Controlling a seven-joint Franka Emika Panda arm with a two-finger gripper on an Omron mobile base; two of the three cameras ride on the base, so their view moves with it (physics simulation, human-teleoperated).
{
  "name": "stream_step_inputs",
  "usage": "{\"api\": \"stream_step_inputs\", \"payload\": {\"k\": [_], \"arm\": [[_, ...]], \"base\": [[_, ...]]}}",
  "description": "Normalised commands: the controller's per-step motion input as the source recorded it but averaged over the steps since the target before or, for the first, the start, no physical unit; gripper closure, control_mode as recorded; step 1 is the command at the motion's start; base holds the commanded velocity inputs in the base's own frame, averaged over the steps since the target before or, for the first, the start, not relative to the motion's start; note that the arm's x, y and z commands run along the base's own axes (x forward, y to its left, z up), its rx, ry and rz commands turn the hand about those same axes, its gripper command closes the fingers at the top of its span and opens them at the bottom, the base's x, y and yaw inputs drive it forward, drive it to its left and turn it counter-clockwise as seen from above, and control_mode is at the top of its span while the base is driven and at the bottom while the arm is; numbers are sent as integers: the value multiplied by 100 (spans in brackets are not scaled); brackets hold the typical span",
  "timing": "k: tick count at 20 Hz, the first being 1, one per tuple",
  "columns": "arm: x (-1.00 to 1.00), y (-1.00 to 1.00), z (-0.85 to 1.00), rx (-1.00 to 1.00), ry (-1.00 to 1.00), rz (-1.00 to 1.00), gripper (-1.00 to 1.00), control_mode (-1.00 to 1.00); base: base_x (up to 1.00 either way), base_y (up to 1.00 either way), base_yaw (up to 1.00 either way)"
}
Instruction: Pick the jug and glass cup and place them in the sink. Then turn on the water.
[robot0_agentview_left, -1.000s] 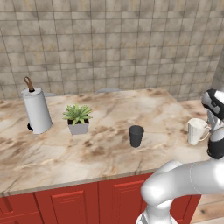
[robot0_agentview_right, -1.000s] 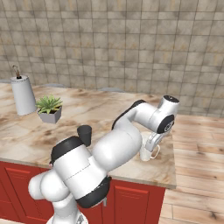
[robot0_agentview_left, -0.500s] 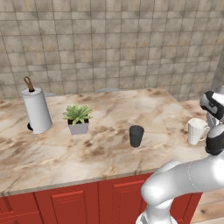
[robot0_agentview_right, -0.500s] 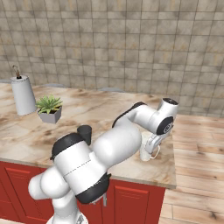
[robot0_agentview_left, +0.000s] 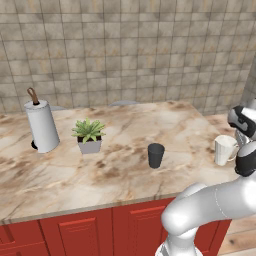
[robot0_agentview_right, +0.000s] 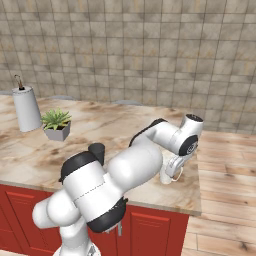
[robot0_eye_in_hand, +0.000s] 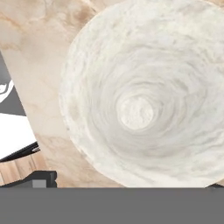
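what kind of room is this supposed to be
Most likely a kitchen, rendered rather than real. A marble-patterned counter runs over red cabinet doors with a tiled wall behind, and on it stand a paper-towel roll, a potted plant, a dark cup and a pale jug.

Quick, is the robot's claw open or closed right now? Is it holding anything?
Gripper: open and holding nothing, right above the jug, looking down into its mouth.
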Motion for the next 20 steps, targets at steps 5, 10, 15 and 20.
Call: {"api": "stream_step_inputs", "payload": {"k": [5, 10, 15, 20], "arm": [[0, 13, -17, 0, 0, 0, 100, -100], [0, 4, 0, 0, 0, 0, 100, -100], [0, 0, 0, 0, 0, 0, 100, -100], [0, 0, 1, 0, 0, 0, 100, -100]], "base": [[0, 0, 0], [0, 0, 0], [0, 0, 0], [0, 0, 0]]}}
